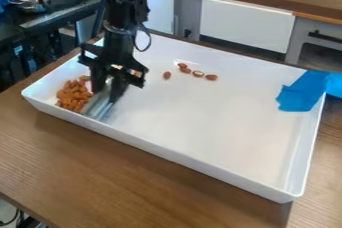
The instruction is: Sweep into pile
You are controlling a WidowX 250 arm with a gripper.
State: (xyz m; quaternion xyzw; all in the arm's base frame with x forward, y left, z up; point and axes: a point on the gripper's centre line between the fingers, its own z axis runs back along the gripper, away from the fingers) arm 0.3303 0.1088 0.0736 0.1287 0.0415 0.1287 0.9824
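Nearest you is the brown wood-grain counter, carrying a large, white, shallow rectangular tray. Inside its left end, by the near wall, the grey, shiny, flat-bladed sweeper slants down from the black two-finger tool, which is clamped on its upper part. The heap of orange-brown almonds lies just beside the blade, on its left. Farther back, right of the tool and well apart from the heap, you have five loose brown almonds, with blue tape over the tray's right end beyond.

Your next sweep turns on this: the blade's long edge runs roughly near-to-far, between heap and strays. You would likely need to set it past the strays' right side, then draw left; lowering it short could scatter them.
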